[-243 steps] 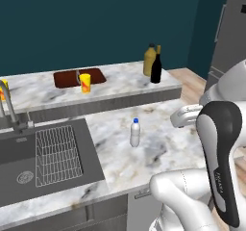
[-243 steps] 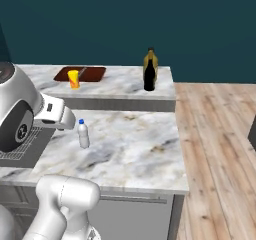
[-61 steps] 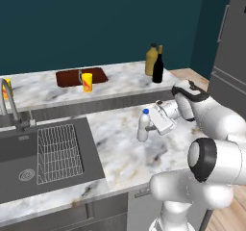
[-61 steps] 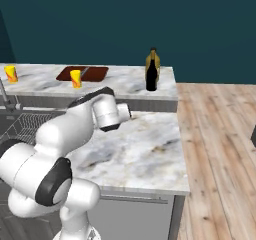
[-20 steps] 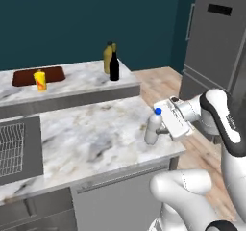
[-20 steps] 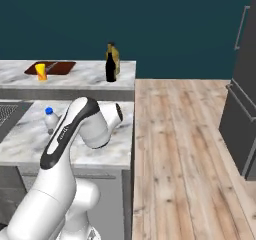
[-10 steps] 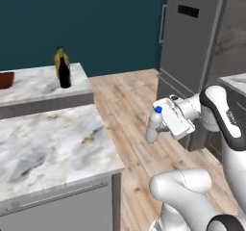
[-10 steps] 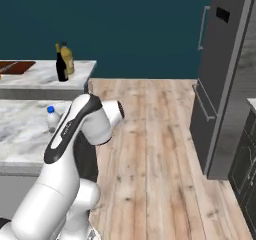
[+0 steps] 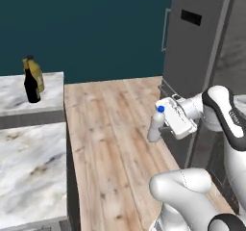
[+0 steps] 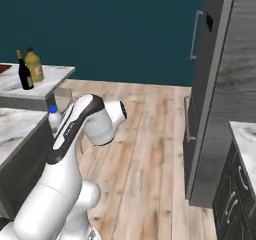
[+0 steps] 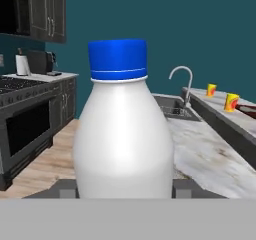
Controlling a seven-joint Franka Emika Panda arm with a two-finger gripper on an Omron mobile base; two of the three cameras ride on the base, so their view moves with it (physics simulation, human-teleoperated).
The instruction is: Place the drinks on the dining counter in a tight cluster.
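Observation:
My gripper is shut on the small water bottle, a pale bottle with a blue cap, and holds it upright in the air over the wooden floor, right of the counters. Close up, the water bottle rises between my gripper's dark fingers. From the right, the water bottle peeks out beside my arm. The dark wine bottle and the amber bottle stand touching side by side near the end of the dining counter, far left of my gripper. Both the wine bottle and the amber bottle show on the dining counter.
The lower marble worktop lies in front of the dining counter. A tall grey fridge stands close on the right. Behind the bottle in the hand view are a stove, a sink faucet and yellow cups. Wooden floor runs between.
The base has driven and turned right, so the counters have slid off to the left and the fridge has come near. The water bottle stays held in my gripper.

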